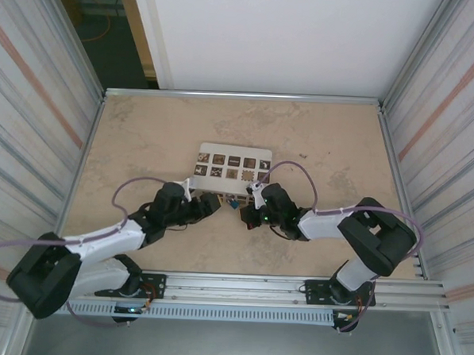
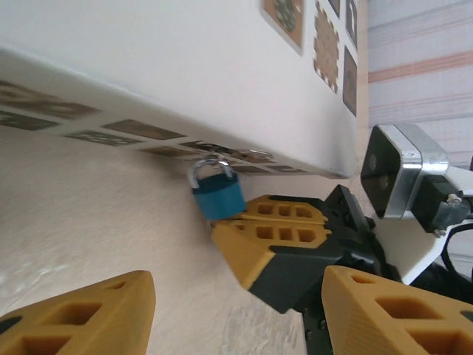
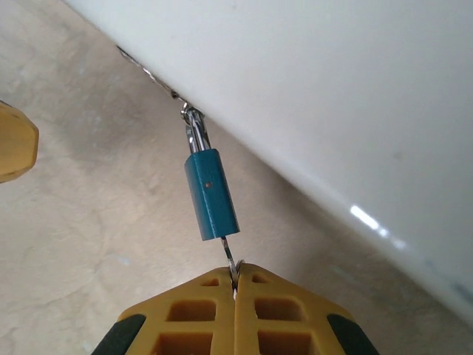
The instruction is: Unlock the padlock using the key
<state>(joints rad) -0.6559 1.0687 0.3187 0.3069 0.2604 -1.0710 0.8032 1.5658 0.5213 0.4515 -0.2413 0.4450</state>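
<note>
Right claw point(image 3: 236, 275) clamped on key point(image 3: 228, 251), blade entering padlock point(image 3: 211, 194) directly ahead of fingertips; padlock dangles off white box point(image 3: 332, 89). Left claw point(image 1: 210, 205) spread, empty, nearby. Padlock likely light, free-swinging; key thin, slippery: pinch bow, twist gently.

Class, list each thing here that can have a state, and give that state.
padlock, shackle closed, hanging on the white box.
key, inserted in padlock's underside.
right hand, shut on key.
left hand, open, empty.
white box, fastened by padlock.
</note>
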